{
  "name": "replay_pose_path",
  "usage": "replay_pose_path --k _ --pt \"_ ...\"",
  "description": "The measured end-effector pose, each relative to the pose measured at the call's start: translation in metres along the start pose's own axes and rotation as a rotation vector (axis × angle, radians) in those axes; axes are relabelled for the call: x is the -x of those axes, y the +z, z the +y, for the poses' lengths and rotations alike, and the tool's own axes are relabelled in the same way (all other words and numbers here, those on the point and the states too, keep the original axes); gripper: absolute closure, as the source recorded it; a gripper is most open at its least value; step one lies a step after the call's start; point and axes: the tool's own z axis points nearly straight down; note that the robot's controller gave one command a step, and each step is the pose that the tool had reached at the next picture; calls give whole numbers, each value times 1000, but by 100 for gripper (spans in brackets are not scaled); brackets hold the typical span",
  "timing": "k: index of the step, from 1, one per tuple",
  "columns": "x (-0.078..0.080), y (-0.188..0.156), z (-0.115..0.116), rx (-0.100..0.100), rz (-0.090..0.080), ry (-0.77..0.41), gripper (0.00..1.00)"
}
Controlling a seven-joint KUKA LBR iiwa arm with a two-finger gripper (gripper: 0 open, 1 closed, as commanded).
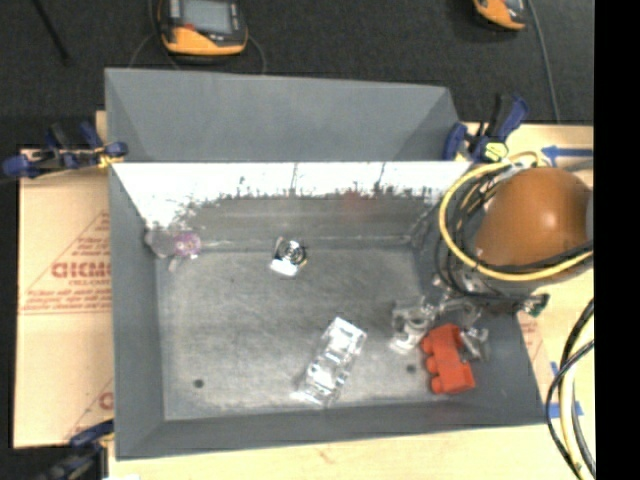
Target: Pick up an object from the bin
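At the bin's [135, 318] 4 o'clock corner, the gripper's [438, 334] fingers [405, 332] stand apart, either side of a red block's [450, 366] 12 o'clock end.

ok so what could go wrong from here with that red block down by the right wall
1. The red block lies close to the bin's right wall, with the arm reaching down right over it. A grasp there could scrape the wall or shove the block against the slope instead of lifting it.
2. The yellow and black cables loop loosely round the wrist near the rim and might snag as the arm rises.
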Motion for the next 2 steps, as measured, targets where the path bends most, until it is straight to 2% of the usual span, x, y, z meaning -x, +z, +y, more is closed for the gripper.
replay_pose_path --k 1,2 --pt "11 19 4 -7 -9 -400 0" --pt "13 16 3 -14 -14 -399 100"
